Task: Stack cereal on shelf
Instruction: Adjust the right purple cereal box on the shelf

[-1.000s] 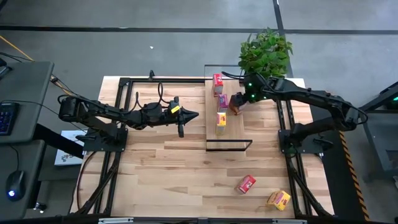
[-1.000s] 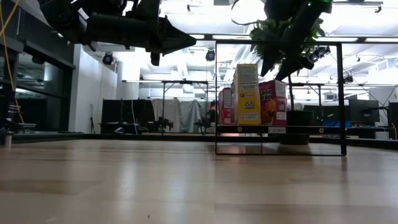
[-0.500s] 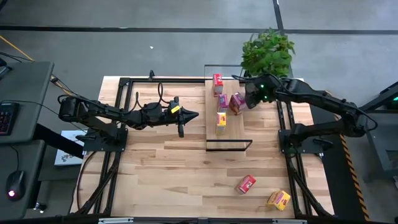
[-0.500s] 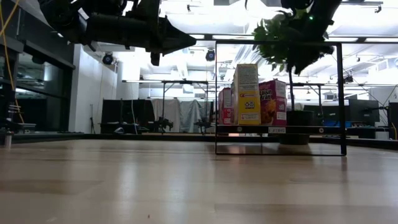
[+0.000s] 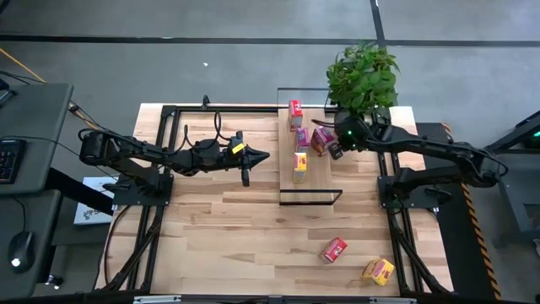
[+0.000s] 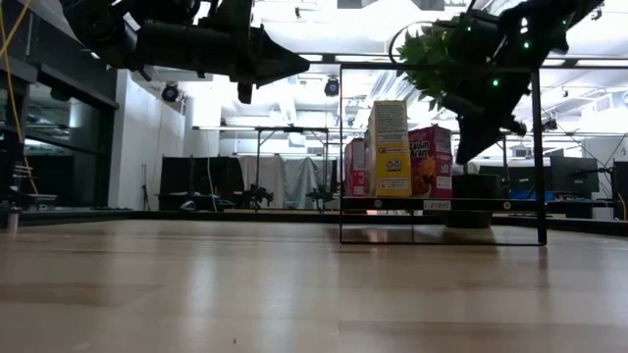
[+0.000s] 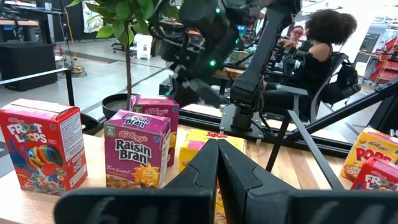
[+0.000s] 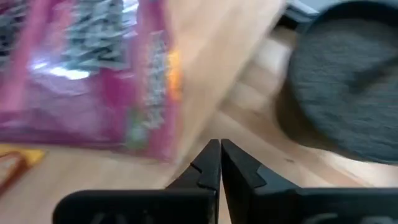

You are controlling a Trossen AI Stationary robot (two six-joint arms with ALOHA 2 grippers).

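Note:
The shelf point(image 5: 314, 181) is a light-wood plank in a black frame at the table's far middle. Several cereal boxes stand on it: a red one point(image 5: 295, 110), a pink-purple one point(image 5: 301, 138), a yellow one point(image 5: 299, 163) and a second pink-purple one point(image 5: 321, 139) point(image 8: 93, 74), turned askew. A red box point(image 5: 334, 249) and a yellow box point(image 5: 379, 270) lie on the table near the front right. My right gripper point(image 5: 336, 150) point(image 8: 219, 146) hangs shut just right of the askew box, holding nothing. My left gripper point(image 5: 266, 156) point(image 7: 217, 146) is shut, left of the shelf, above the table.
A potted plant point(image 5: 361, 76) stands at the far right corner, close behind my right arm; its dark pot point(image 8: 348, 93) shows in the right wrist view. Black frame rails point(image 5: 164, 169) run along both table sides. Bare tabletop point(image 5: 236, 245) lies in front of the shelf. People sit beyond the table point(image 7: 317, 43).
My right gripper has let go of the second pink-purple box, which now stands on the shelf. It drew back toward the table's right edge, then came a little toward the near edge and lower, and shut its fingers on nothing.

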